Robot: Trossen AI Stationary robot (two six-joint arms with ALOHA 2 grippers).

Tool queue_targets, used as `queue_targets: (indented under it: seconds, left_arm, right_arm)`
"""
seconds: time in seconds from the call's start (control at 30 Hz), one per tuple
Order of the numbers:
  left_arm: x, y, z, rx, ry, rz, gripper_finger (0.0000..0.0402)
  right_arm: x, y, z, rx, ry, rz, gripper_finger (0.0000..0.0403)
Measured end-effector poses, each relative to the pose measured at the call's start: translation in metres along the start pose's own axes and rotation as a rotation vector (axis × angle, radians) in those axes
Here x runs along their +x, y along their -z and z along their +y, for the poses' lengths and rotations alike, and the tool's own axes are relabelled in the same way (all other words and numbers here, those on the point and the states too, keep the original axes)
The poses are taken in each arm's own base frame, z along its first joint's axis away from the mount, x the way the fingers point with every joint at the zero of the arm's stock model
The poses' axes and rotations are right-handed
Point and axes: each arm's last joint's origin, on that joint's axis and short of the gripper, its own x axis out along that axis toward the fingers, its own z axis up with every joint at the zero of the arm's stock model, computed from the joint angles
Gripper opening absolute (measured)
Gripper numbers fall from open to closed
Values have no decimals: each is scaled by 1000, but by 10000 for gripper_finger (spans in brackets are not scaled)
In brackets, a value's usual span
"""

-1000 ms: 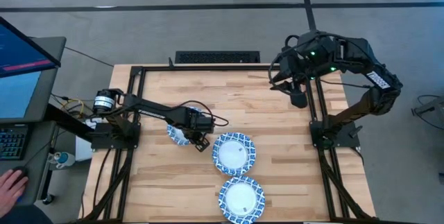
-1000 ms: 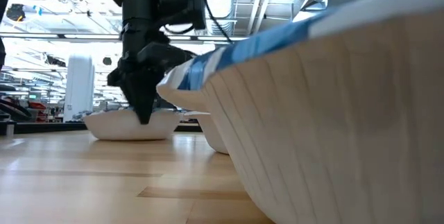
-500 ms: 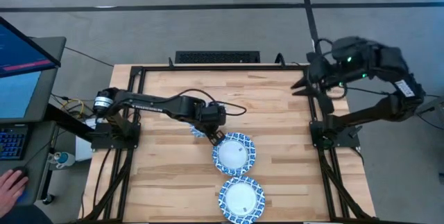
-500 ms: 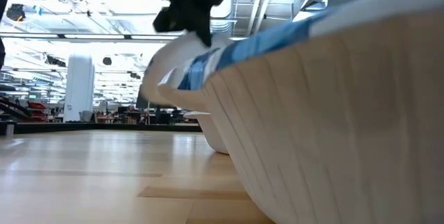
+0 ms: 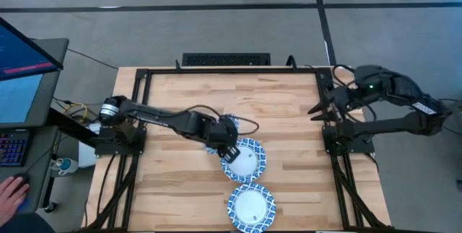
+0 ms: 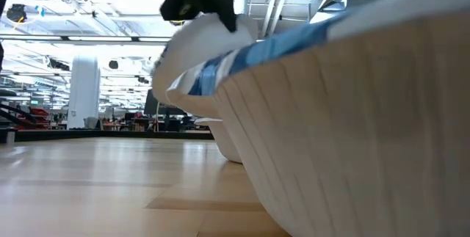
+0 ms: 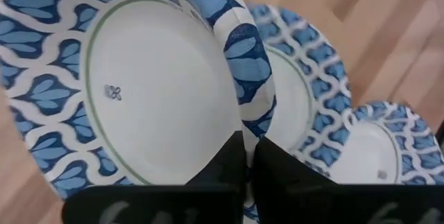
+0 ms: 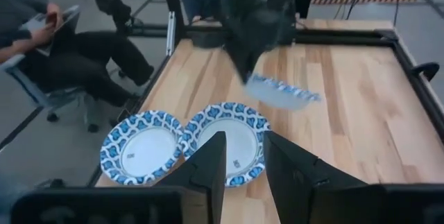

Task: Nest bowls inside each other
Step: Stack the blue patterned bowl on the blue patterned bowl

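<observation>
My left gripper point(image 7: 248, 144) is shut on a blue-and-white bowl point(image 7: 152, 92) and holds it above the table's middle, next to the rim of a second bowl point(image 5: 243, 159). A third bowl point(image 5: 251, 206) rests on its base at the near edge and fills the right of the low view point(image 6: 352, 119). The held bowl also shows in the low view point(image 6: 187, 61) and the right wrist view point(image 8: 281, 91). My right gripper point(image 8: 243, 161) stands open with nothing between its fingers, drawn back at the table's right edge point(image 5: 317, 107). My left gripper pinches the bowl's patterned rim point(image 7: 253, 109) between its two fingers, one on the inner face and one on the outer. The fingers come slanting down from above. The bowl is lifted clear of the table and tilted, hanging below the fingers.
Black frame rails point(image 5: 216, 70) run along the table's far and side edges. A keyboard point(image 5: 225, 59) lies beyond the far edge. A person point(image 8: 62, 50) sits past the table. Bare wood point(image 5: 289, 117) stretches across the table's far and right parts.
My left gripper has risen and moved toward the table's right with the bowl, which sat on the table a second ago and now hangs tilted, clear of it, next to the middle bowl. My right arm has drawn back toward the table's right edge and sunk.
</observation>
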Motion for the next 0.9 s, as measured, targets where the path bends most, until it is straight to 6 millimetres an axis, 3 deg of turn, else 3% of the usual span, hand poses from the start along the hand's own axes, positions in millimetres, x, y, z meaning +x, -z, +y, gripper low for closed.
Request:
queue_targets:
  seconds: [0.27, 0.4, 0.5, 0.63, 0.73, 0.9]
  left_arm:
    - [49, -3, -42, 121, -64, 162, 0]
    - [62, -13, -62, 176, -98, 200, 0]
    - [56, -22, -75, 211, -126, 165, 0]
    - [47, -20, -68, 170, -145, 138, 0]
    - [28, -21, -66, 171, -148, 128, 0]
    - [11, -24, -75, 220, -116, 54, 0]
  right_arm:
    - [-12, 18, 7, 56, 17, -72, 118]
    - [-15, 19, 9, 63, 21, -84, 118]
    - [-17, 20, 10, 60, 22, -90, 118]
    - [-17, 20, 10, 62, 21, -85, 118]
    - [-17, 21, 10, 59, 21, -84, 118]
    - [-17, 20, 9, 36, 33, -83, 118]
